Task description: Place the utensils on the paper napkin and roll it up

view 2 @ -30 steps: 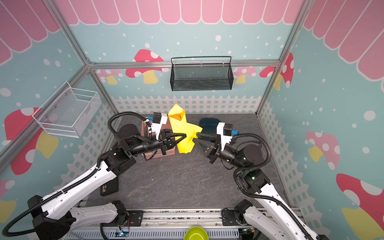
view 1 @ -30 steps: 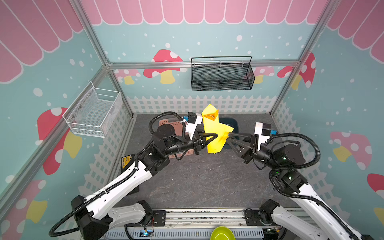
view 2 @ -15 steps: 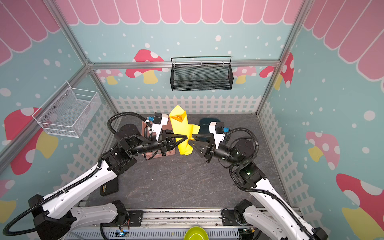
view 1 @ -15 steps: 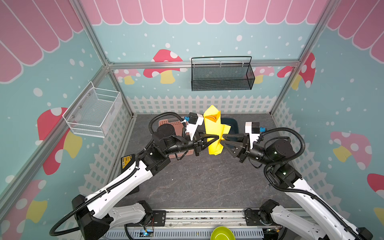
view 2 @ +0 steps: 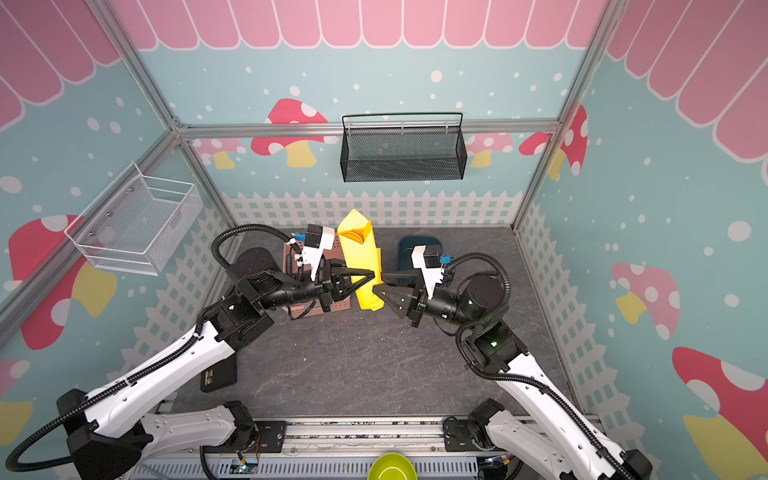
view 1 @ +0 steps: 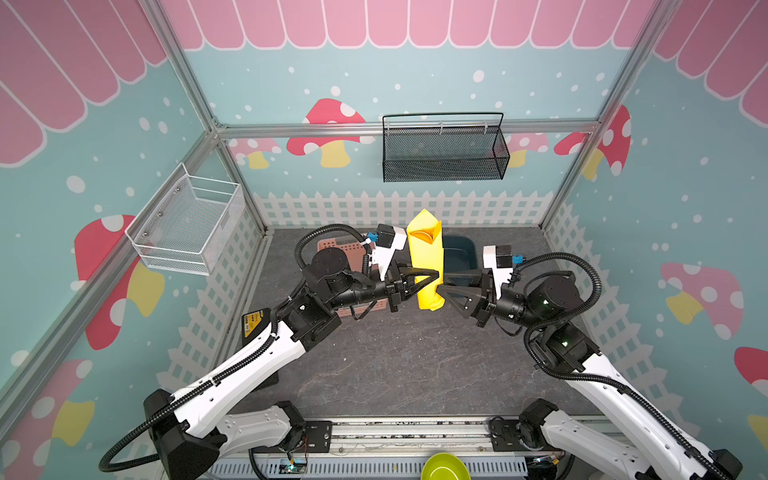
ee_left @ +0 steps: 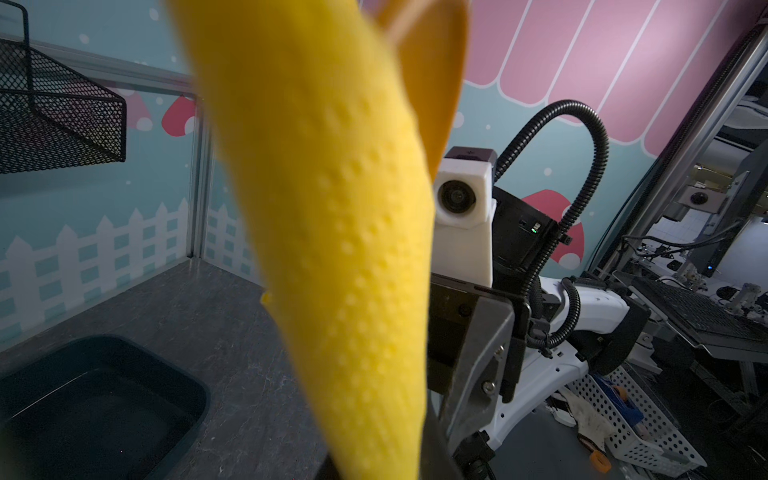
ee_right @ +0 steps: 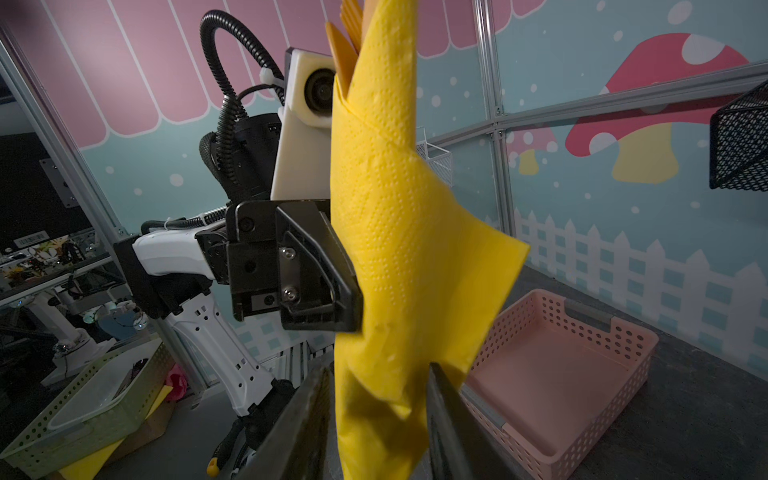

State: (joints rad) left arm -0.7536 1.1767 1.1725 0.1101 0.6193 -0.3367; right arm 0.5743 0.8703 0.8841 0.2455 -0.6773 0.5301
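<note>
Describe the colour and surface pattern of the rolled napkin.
The napkin is bright yellow, embossed with rows of small raised dots. This shows best in the right wrist view.

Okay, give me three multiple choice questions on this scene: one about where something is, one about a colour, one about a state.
1. Where is the rolled yellow paper napkin?
A) lying flat in the pink basket
B) held upright in mid-air
C) inside the black mesh wall basket

2. What colour is the shallow plastic tray behind the right claw?
A) dark teal
B) white
C) red

3. What is the left claw doing?
A) hanging open and empty
B) shut on the napkin roll
C) out of view

Answers:
1 B, both top views show it standing clear of the tabletop.
2 A, its rim is dark teal.
3 B, its fingers pinch the roll's middle.
</note>
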